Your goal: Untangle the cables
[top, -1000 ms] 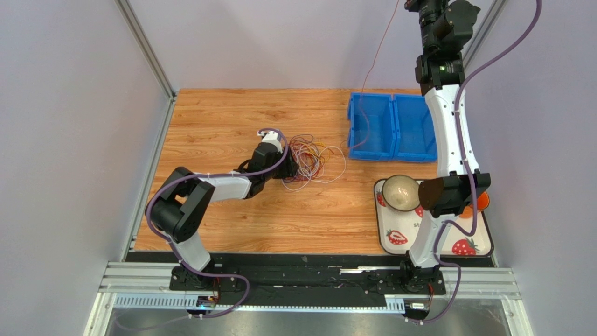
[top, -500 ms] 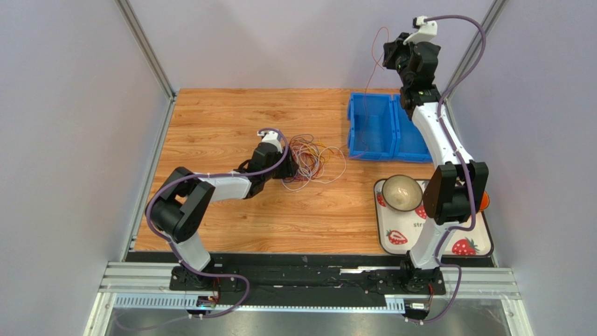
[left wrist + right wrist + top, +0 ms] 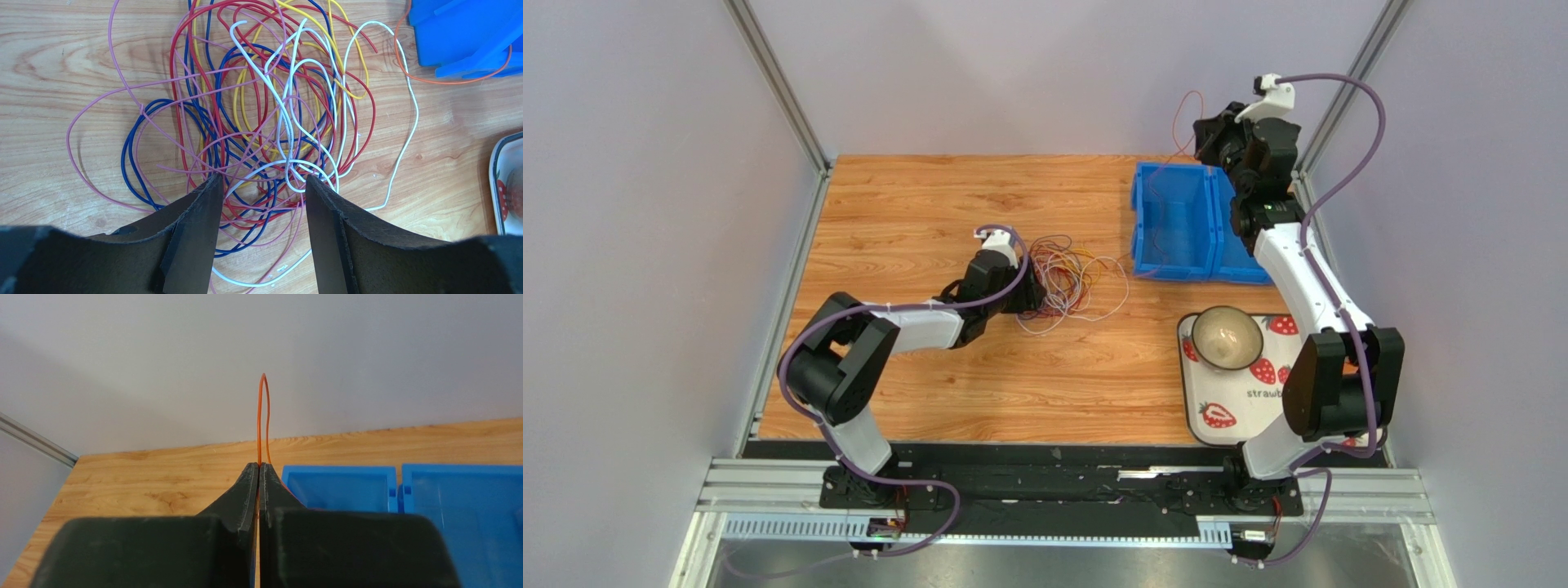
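Lowered toward the bins (image 3: 344, 490), right fingers (image 3: 245, 493) pinch an orange cable (image 3: 263, 416).

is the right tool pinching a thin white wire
No, the right tool is shut on a thin orange wire that loops up above its tips.

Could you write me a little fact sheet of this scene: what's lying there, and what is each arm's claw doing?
table: wood
cables: tangled pile of red, blue, yellow, white and pink loops, mid-table
left gripper: open, at the pile's left edge, gripping nothing
right gripper: shut on orange cable, raised above the bins
orange cable: trails down past the bins toward the pile
bins: two, blue, far right
tray: strawberry print, near right, holding a bowl
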Available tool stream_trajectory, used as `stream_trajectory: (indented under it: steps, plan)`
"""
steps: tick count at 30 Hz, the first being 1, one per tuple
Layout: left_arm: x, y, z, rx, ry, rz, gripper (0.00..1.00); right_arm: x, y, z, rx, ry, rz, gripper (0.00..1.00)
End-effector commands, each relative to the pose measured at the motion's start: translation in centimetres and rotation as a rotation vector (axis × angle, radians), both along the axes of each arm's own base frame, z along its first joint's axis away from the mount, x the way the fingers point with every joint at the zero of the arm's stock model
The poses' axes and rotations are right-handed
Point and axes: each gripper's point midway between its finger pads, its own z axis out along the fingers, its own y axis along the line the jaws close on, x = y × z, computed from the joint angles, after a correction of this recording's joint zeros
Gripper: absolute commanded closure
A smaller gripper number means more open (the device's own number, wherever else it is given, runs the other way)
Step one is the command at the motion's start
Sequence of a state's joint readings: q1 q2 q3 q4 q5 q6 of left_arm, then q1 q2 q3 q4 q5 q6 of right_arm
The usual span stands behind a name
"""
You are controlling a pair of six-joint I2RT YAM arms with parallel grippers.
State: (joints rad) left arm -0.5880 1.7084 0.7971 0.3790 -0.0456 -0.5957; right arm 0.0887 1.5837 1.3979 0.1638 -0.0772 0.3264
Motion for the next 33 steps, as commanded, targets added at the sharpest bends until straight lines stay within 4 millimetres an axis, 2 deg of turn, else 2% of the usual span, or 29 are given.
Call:
stream_trajectory:
  steps: [1,8,13,16,18,19,20,22,23,24,25,28,29,33]
  plan:
    - [0.6,-0.7,2.5,-0.033,-0.066,-0.012,0.4,0.3,0.8,-5.6,0.015,0.18,0.01,1.0]
    - [0.6,-0.7,2.3,-0.031,-0.063,-0.013,0.4,1.6,0.2,-12.4,-0.007,0.442,-0.038,1.0]
    - [0.6,-0.8,2.4,-0.031,-0.065,-0.014,0.4,1.6,0.1,-16.0,-0.008,0.568,-0.057,1.0]
    - [0.6,-0.8,2.3,-0.031,-0.063,-0.013,0.4,1.7,0.1,-17.4,-0.021,0.633,-0.06,1.0]
    - [0.7,-0.7,2.4,-0.032,-0.067,-0.013,0.4,2.2,-0.1,-17.2,-0.032,0.649,-0.064,0.98]
    - [0.6,-0.8,2.4,-0.033,-0.066,-0.015,0.4,1.9,-0.1,-17.3,-0.045,0.673,-0.064,0.9]
    - [0.7,-0.7,2.4,-0.031,-0.067,-0.013,0.4,1.9,-0.2,-17.1,-0.05,0.676,-0.066,0.66]
    - [0.6,-0.8,2.4,-0.031,-0.066,-0.016,0.4,1.8,-0.3,-15.8,-0.059,0.665,-0.071,0.44]
    - [0.7,-0.8,2.4,-0.03,-0.066,-0.015,0.4,1.7,-0.7,-15.3,-0.08,0.657,-0.092,0.29]
    - [0.7,-0.8,2.3,-0.028,-0.065,-0.015,0.4,1.5,-0.8,-14.8,-0.088,0.653,-0.105,0.22]
    - [0.7,-0.8,2.4,-0.029,-0.066,-0.017,0.4,1.2,-1.4,-14.0,-0.105,0.65,-0.136,0.2]
    - [0.7,-0.8,2.4,-0.03,-0.066,-0.016,0.4,0.2,-1.9,-13.3,-0.139,0.666,-0.185,0.18]
    - [0.7,-0.8,2.3,-0.029,-0.065,-0.017,0.4,-0.3,-1.7,-12.7,-0.144,0.662,-0.185,0.18]
    - [0.7,-0.9,2.3,-0.03,-0.064,-0.018,0.4,-3.1,-0.7,-12.9,-0.111,0.7,-0.175,0.19]
